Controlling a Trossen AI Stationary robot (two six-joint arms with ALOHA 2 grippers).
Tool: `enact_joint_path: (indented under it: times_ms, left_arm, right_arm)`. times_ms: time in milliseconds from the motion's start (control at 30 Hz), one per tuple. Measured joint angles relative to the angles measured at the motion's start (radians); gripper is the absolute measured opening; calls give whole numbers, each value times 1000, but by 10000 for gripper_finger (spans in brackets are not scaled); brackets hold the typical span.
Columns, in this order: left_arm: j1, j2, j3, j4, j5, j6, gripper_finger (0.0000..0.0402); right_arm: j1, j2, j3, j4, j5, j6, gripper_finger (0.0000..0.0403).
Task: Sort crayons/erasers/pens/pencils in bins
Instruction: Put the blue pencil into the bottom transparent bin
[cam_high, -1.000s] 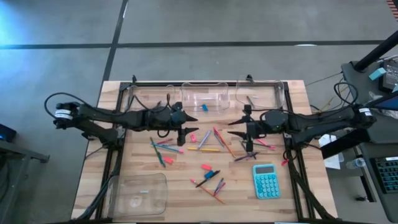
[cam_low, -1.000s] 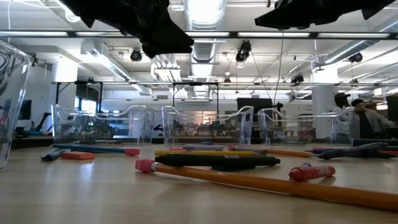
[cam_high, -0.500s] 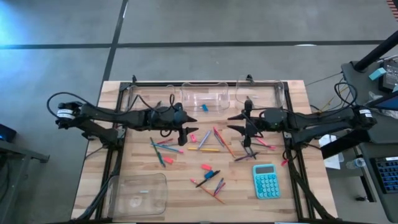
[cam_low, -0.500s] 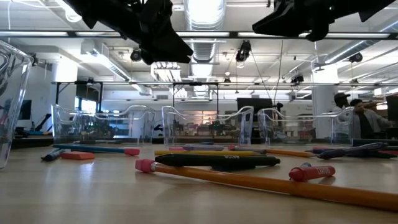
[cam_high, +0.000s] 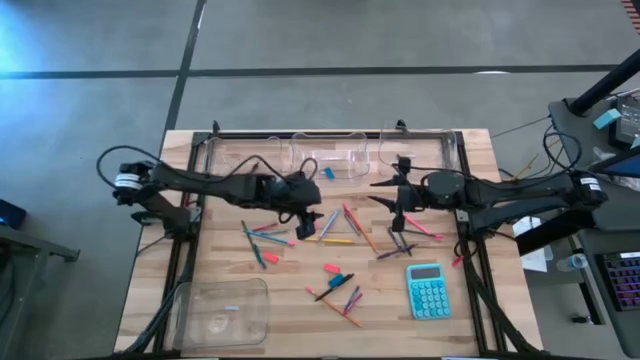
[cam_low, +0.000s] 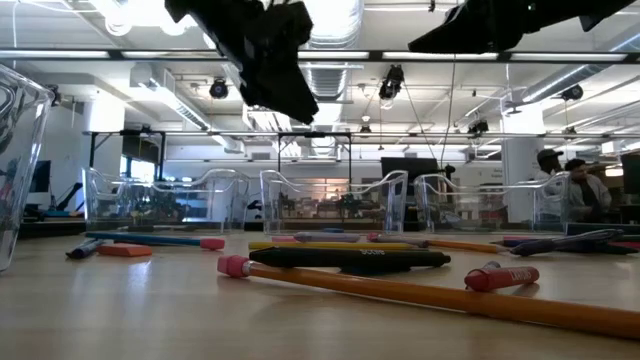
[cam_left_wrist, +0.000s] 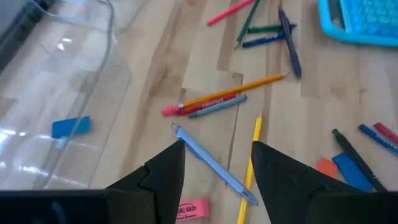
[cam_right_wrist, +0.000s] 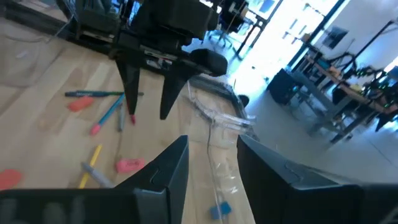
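Wooden table (cam_high: 230, 265) under pencils (cam_high: 340, 241), bright workshop behind

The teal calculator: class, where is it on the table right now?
In the high view, the teal calculator lies near the table's front right, just below the right gripper.

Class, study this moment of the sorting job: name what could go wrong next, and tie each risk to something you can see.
1. The left gripper hangs open over a light blue pen lying right beside a yellow pencil; closing could catch both.
2. A pink eraser sits near one finger and might get knocked.
3. The right gripper, open, hovers close to the left arm, so the arms could bump.
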Motion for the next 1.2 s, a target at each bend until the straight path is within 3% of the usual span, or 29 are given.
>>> enact_joint_path:
  times_ms: [500,667,900,1200]
  left_arm:
    - [-35,138,-7,-96,91,-25,170]
    - [-37,141,-17,-136,125,-67,170]
    - [-50,115,-26,-354,130,-98,170]
    - [-53,142,-58,-341,175,-105,170]
  right_arm:
    - [0,-62,0,-102,0,-6,127]
    - [0,-61,0,-105,0,-9,127]
    - [0,-61,0,-107,0,-9,127]
    - [0,-60,0,-106,0,-7,127]
